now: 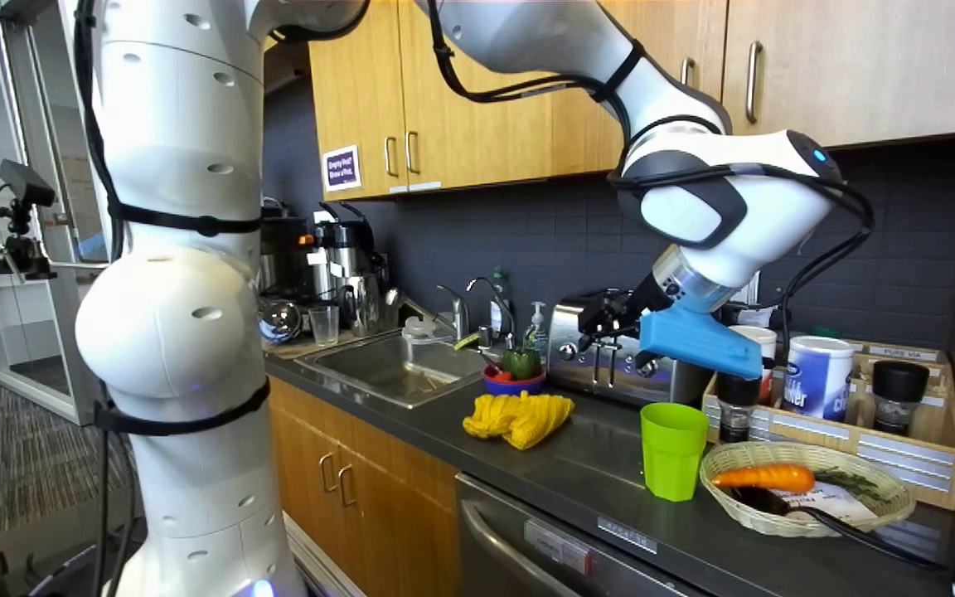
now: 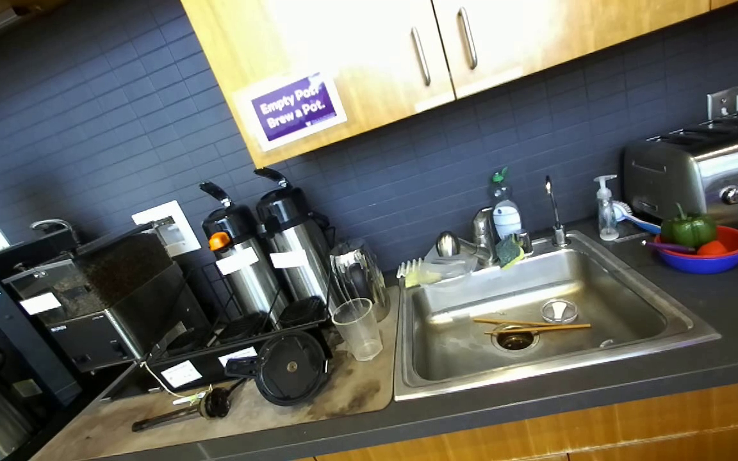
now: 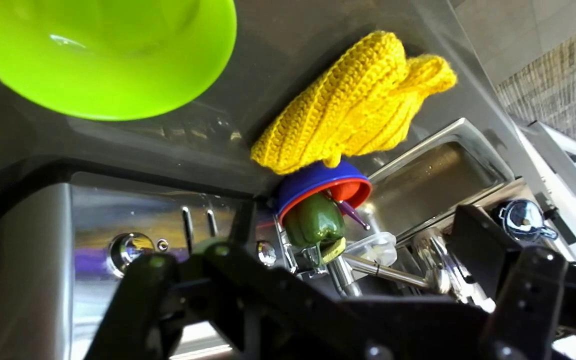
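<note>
Below my gripper, spread wide and empty: green cup and yellow knit cloth on counter, both untouched. I judge grasp not yet made, all handling left.

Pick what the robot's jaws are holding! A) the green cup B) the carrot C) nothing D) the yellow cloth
C: the jaws stand apart, gripping nothing, while the green cup and yellow cloth rest on the counter and the carrot lies in the basket.
</note>
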`<state>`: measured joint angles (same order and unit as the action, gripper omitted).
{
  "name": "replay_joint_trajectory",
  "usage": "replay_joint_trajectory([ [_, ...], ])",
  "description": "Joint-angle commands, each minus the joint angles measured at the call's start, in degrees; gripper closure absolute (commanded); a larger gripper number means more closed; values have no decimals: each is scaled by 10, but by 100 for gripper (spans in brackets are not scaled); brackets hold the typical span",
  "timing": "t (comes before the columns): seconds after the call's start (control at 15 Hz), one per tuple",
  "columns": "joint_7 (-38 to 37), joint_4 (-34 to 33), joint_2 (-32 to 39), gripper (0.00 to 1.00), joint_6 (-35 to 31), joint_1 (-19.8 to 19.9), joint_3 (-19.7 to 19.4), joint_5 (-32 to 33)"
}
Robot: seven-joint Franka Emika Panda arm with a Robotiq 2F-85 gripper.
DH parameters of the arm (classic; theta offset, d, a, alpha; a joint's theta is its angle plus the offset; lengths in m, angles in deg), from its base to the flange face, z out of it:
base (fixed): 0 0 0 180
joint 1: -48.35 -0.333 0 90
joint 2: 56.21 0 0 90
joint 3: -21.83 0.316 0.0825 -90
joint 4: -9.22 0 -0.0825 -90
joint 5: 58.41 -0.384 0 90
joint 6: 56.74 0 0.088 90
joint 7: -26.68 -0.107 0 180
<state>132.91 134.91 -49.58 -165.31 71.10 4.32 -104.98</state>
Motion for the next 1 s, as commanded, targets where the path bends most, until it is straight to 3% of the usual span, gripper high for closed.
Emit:
replay_joint_trajectory([
  [0.0,17,31,-8,0,-45,-25,12,-5],
  [0.93,63,126,-23,0,-244,-102,78,3],
])
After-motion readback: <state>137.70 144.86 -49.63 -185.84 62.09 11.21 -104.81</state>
